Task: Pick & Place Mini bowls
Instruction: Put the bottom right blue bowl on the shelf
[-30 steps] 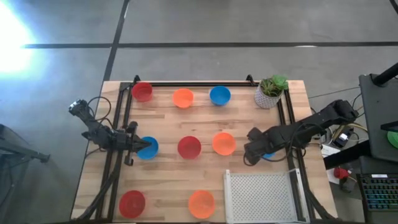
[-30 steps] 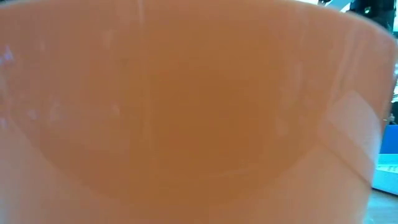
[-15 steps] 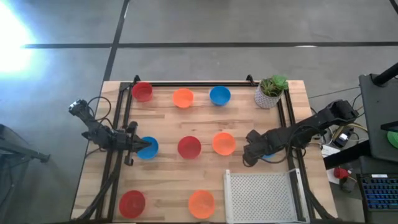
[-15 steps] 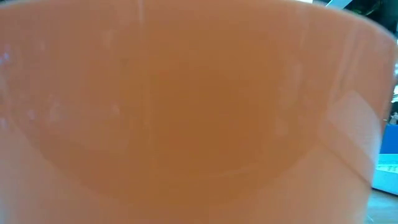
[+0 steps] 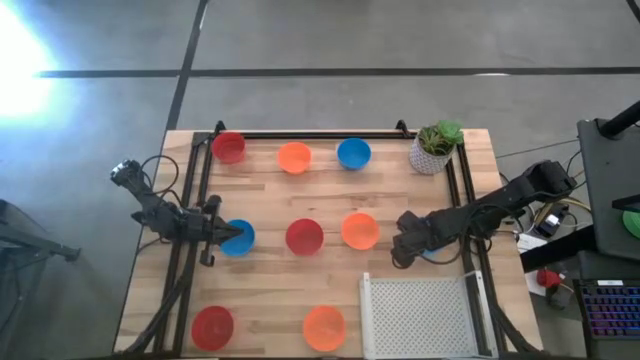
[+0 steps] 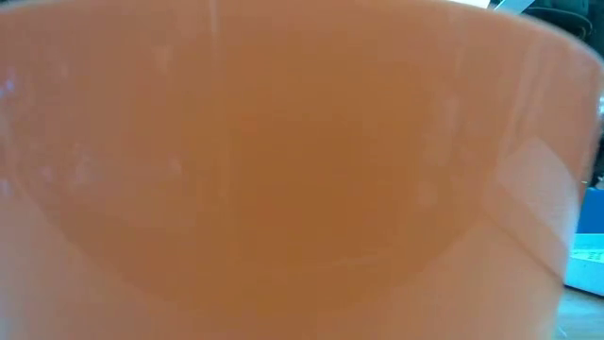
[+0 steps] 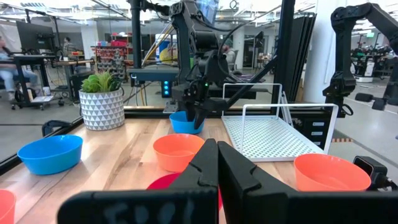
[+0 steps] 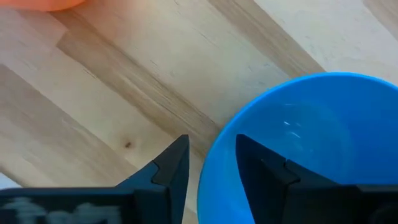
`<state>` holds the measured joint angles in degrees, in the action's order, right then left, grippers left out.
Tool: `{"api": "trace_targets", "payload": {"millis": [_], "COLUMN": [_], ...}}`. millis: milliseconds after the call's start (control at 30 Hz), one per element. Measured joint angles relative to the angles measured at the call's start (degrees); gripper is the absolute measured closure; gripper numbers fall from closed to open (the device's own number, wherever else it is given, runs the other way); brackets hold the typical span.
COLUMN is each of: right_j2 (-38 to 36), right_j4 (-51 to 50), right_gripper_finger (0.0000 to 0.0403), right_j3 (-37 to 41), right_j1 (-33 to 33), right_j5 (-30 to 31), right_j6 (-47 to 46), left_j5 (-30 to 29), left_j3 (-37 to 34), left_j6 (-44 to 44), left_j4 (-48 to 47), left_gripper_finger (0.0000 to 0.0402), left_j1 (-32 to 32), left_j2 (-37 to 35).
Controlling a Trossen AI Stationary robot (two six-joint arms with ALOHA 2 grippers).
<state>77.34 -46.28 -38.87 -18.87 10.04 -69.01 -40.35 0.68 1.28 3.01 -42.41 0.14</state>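
Note:
Several mini bowls in red, orange and blue stand upright on their bases across the wooden table (image 5: 270, 195). My right gripper (image 8: 211, 146) points down, open, at the right-hand blue bowl (image 8: 311, 143). One finger (image 8: 169, 167) is outside the bowl's rim and one (image 8: 261, 168) inside it. The arm covers most of this bowl in the high view (image 5: 432, 253). My left gripper (image 7: 217, 168) is shut and level at the table's left side, by another blue bowl (image 5: 240, 237). An orange bowl (image 6: 283, 170) fills the low view. My right gripper comes from above with its fingers on either side of the blue bowl's rim (image 8: 217, 171), on the side nearest the table's middle. Bare wood shows between the outer finger and the wall. I cannot tell whether the inner finger touches. The bowl stands on the table.
A white wire rack (image 5: 420, 315) lies at the near right, close to my right gripper. A white pot with a green plant (image 5: 433, 150) stands at the far right corner. A black frame (image 5: 310, 134) runs along the far edge and both sides.
My right gripper has come down toward the right-hand blue bowl. The bowls and my left arm have kept still.

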Motion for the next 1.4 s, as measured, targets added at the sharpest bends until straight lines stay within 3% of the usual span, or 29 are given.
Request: {"api": "trace_targets", "payload": {"millis": [300, 633, 1000, 1400], "right_j2": [0.0, 0.0, 1.6, 11.7], "right_j4": [0.6, -6.4, -7.4, -7.5], "right_gripper_finger": [0.0384, 0.0394, 0.0394, 0.0394], "right_j3": [0.1, -8.1, -20.4, -28.1], "right_j1": [0.0, -3.3, -21.2, -37.6], "right_j5": [0.8, -2.5, -3.8, -4.8], "right_j6": [1.3, 3.7, -2.1, -6.1], "left_j5": [0.0, 0.0, 0.0, 0.0], "left_j3": [0.0, 0.0, 0.0, 0.0], "left_j6": [0.0, 0.0, 0.0, 0.0], "left_j4": [0.0, 0.0, 0.0, 0.0], "left_gripper_finger": [0.0402, 0.0402, 0.0402, 0.0402], "left_j1": [0.0, 0.0, 0.0, 0.0], "left_j2": [0.0, 0.0, 0.0, 0.0]}}
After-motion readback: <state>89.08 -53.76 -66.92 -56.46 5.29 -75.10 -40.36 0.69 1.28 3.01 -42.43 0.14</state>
